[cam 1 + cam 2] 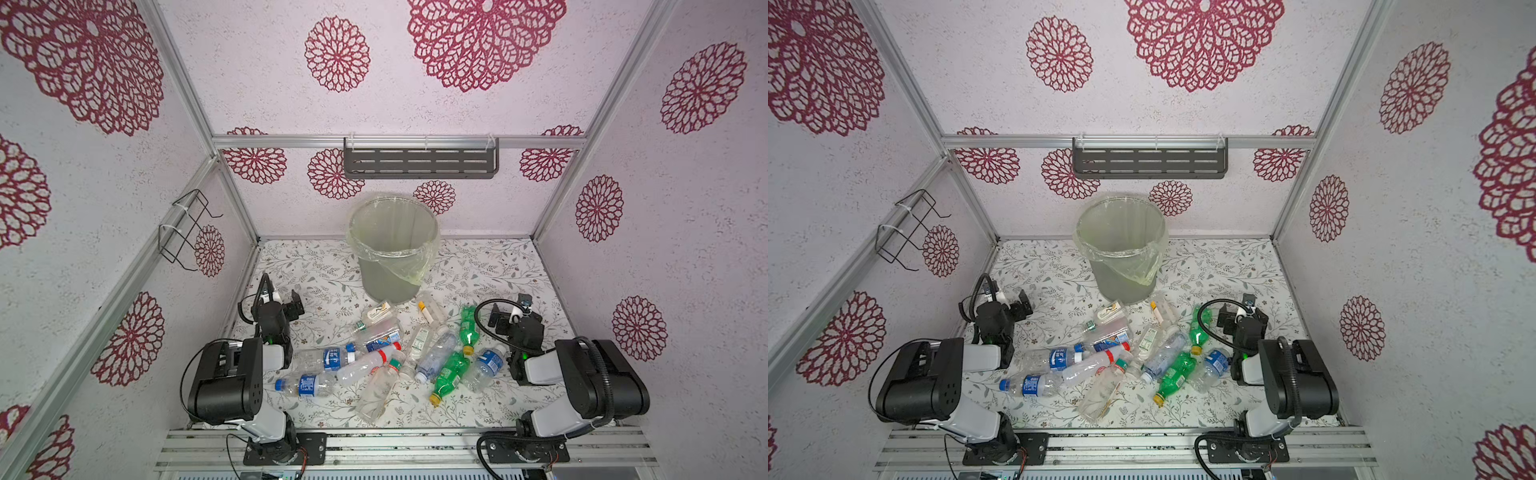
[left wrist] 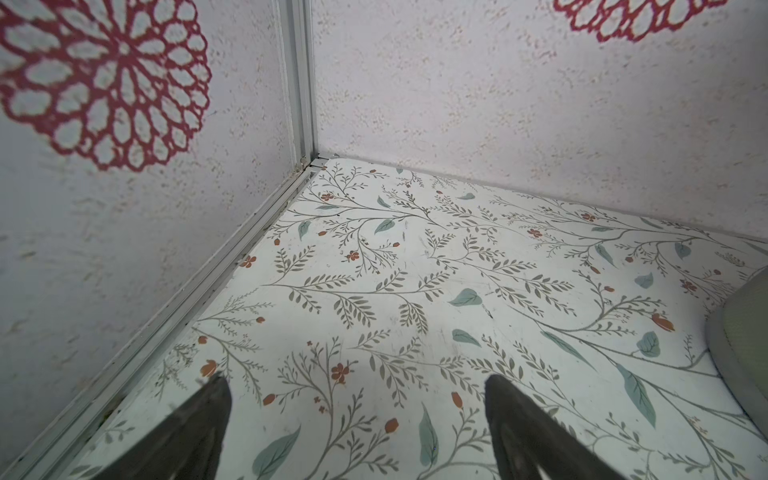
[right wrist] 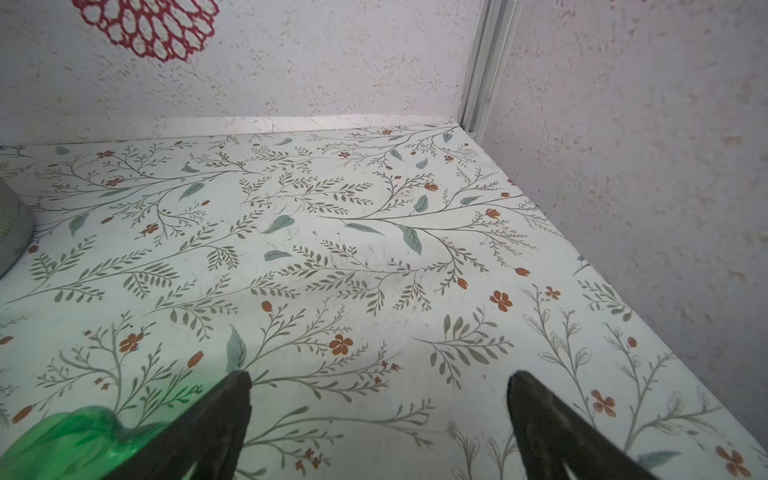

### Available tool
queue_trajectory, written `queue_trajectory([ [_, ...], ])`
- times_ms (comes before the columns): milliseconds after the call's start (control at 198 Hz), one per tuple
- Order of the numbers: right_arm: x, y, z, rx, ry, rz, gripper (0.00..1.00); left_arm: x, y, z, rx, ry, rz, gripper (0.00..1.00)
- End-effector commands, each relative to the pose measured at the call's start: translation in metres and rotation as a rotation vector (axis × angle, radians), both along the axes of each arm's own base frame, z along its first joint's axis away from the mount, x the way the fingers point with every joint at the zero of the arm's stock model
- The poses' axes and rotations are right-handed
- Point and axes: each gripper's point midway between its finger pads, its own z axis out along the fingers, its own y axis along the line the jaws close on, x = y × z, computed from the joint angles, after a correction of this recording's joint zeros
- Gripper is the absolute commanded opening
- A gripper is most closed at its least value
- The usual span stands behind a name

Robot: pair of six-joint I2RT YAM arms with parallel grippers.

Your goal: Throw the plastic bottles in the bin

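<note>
The grey bin (image 1: pixel 392 249) (image 1: pixel 1121 249), lined with a yellowish bag, stands upright at the back middle of the floral table. Several plastic bottles lie in a heap in front of it: clear ones with blue labels (image 1: pixel 307 384) (image 1: pixel 328 357), a red-capped one (image 1: pixel 365 363) and two green ones (image 1: pixel 451 376) (image 1: pixel 468 328). My left gripper (image 1: pixel 296 305) (image 2: pixel 357 382) hovers open left of the heap, nothing between its fingers. My right gripper (image 1: pixel 511 311) (image 3: pixel 378 380) is open right of the heap, empty, with a green bottle (image 3: pixel 75 440) just beside one finger.
A dark slotted shelf (image 1: pixel 420 160) hangs on the back wall above the bin. A black wire rack (image 1: pixel 187 228) is fixed to the left wall. Walls close in the table on three sides; an aluminium rail (image 1: pixel 395 444) runs along the front.
</note>
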Motion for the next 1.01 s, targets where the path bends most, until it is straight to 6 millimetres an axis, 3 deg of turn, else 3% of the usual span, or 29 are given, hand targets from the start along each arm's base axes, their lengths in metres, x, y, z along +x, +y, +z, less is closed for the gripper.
queue_trajectory([
  [0, 0.0096, 0.0, 0.023, -0.008, -0.074, 0.005, 0.99, 0.004, 0.0009, 0.013, 0.024, -0.024, -0.005, 0.97],
  [1006, 0.0098, -0.0005, 0.0226, -0.011, -0.071, 0.003, 0.99, 0.0054, -0.0024, 0.012, 0.007, -0.025, -0.047, 0.97],
])
